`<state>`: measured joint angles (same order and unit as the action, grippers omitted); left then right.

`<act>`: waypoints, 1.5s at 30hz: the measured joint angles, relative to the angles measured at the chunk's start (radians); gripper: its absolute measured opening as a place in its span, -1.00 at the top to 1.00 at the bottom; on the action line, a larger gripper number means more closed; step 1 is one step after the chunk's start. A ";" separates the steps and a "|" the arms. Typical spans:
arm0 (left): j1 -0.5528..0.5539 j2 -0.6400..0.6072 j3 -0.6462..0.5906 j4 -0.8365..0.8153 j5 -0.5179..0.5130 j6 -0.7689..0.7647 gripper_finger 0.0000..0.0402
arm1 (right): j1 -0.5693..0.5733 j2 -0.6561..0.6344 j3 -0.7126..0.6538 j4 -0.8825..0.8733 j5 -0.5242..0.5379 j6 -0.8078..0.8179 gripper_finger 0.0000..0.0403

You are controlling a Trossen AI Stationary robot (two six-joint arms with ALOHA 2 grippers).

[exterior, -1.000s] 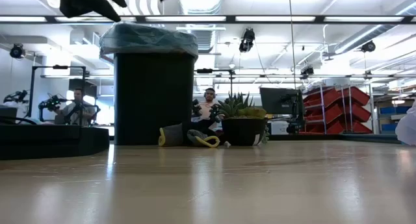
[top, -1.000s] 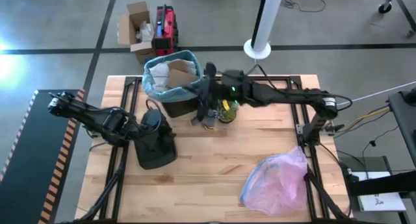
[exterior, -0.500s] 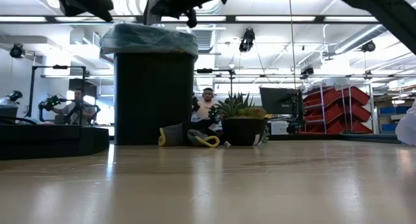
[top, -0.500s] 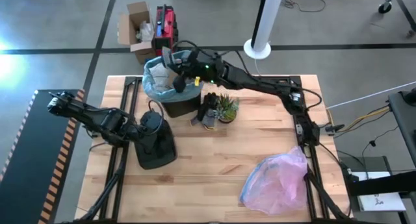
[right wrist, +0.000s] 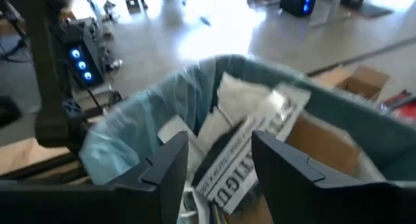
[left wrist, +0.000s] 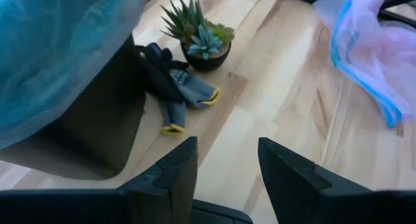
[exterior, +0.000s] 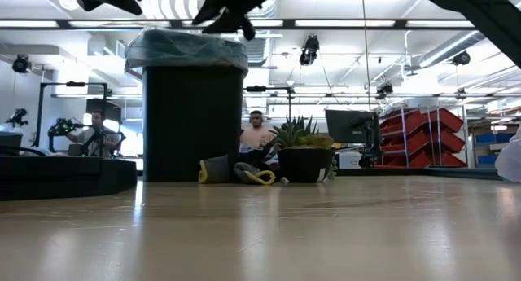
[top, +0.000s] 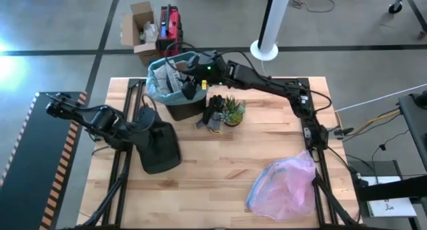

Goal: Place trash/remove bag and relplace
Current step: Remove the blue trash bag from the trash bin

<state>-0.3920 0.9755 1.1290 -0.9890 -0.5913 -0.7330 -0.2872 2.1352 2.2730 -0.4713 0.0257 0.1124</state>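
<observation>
Now the right hand (top: 189,83) hangs over the bag (top: 157,90) (fingers parted, apparently empty).

Blue-teal bag (top: 155,84), black bin (exterior: 193,122), pinkish, perhaps lilac, bag (top: 285,185)

The blue-teal bag (top: 162,80) lines the upright black bin, holding the trash (right wrist: 244,130) of white and brown paper.

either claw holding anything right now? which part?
Nothing held. The right claw hangs open over the bin's bag, trash below its fingers. The left claw is open and empty beside the bin.
</observation>
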 joint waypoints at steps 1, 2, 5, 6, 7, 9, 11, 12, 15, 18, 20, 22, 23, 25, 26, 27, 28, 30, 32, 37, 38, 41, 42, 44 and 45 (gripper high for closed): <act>0.000 -0.006 0.000 -0.001 -0.002 0.000 0.26 | -0.001 -0.011 0.000 0.002 0.000 -0.007 0.20; 0.000 -0.012 0.000 -0.001 -0.003 0.000 0.25 | -0.001 -0.021 0.000 0.005 0.000 -0.018 0.18; 0.000 -0.029 0.000 -0.001 -0.040 -0.012 0.24 | -0.001 -0.051 0.006 0.006 0.001 -0.054 0.17; 0.000 -0.034 0.000 0.000 -0.056 -0.019 0.23 | 0.001 -0.061 0.006 0.007 0.004 -0.069 0.19; 0.000 -0.041 0.000 0.001 -0.071 -0.025 0.23 | 0.004 -0.075 0.006 0.004 0.005 -0.088 0.21; 0.000 -0.053 0.000 0.004 -0.106 -0.035 0.24 | 0.017 -0.106 0.006 0.000 0.003 -0.133 0.27; 0.000 -0.066 0.000 0.024 -0.153 -0.035 0.26 | 0.031 -0.152 0.006 -0.015 0.002 -0.177 0.36; 0.000 -0.072 0.000 0.035 -0.171 -0.035 0.27 | 0.039 -0.173 0.006 -0.020 0.001 -0.201 0.40; 0.000 -0.090 0.000 0.095 -0.205 -0.012 0.30 | 0.060 -0.243 0.004 -0.074 0.003 -0.259 0.54; 0.000 -0.096 0.000 0.197 -0.203 0.059 0.35 | 0.081 -0.302 0.002 -0.157 0.003 -0.292 0.69; 0.001 -0.093 0.000 0.279 -0.177 0.118 0.39 | 0.099 -0.338 0.002 -0.210 0.003 -0.305 0.79; 0.001 -0.091 0.000 0.367 -0.146 0.187 0.43 | 0.118 -0.378 0.002 -0.277 0.002 -0.308 0.87; 0.001 -0.087 0.000 0.412 -0.134 0.222 0.45 | 0.128 -0.397 0.000 -0.296 0.001 -0.308 0.92; 0.001 -0.080 0.000 0.510 -0.113 0.288 0.50 | 0.151 -0.435 -0.005 -0.331 0.001 -0.307 0.97; 0.001 -0.079 0.000 0.547 -0.094 0.318 0.52 | 0.164 -0.454 -0.010 -0.348 0.002 -0.305 0.99; 0.001 -0.078 0.000 0.587 -0.075 0.340 0.55 | 0.179 -0.473 -0.019 -0.353 0.003 -0.298 0.99; 0.002 -0.076 0.000 0.635 -0.054 0.357 0.57 | 0.194 -0.491 -0.031 -0.353 0.003 -0.289 0.98; 0.004 -0.075 0.001 0.700 -0.007 0.376 0.62 | 0.226 -0.538 -0.062 -0.355 0.003 -0.277 0.99; 0.005 -0.065 0.001 0.761 0.039 0.383 0.66 | 0.261 -0.579 -0.092 -0.354 0.022 -0.266 1.00; 0.006 -0.032 0.001 0.833 0.080 0.389 0.77 | 0.347 -0.706 -0.211 -0.348 0.136 -0.226 0.99; 0.006 -0.027 0.001 0.831 0.080 0.386 0.80 | 0.362 -0.729 -0.240 -0.352 0.143 -0.209 0.99; 0.006 -0.020 0.001 0.785 0.065 0.356 0.85 | 0.408 -0.798 -0.340 -0.350 0.162 -0.161 1.00; 0.006 -0.020 0.001 0.756 0.048 0.338 0.86 | 0.424 -0.820 -0.375 -0.348 0.162 -0.146 1.00; 0.004 -0.022 0.001 0.684 0.021 0.282 0.86 | 0.458 -0.852 -0.449 -0.348 0.174 -0.106 1.00; 0.003 -0.024 0.001 0.636 0.018 0.251 0.86 | 0.475 -0.866 -0.483 -0.346 0.185 -0.085 1.00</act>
<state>-0.3885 0.9514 1.1297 -0.3535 -0.5737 -0.4824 0.1875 1.2692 1.7898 -0.8170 0.2110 0.0272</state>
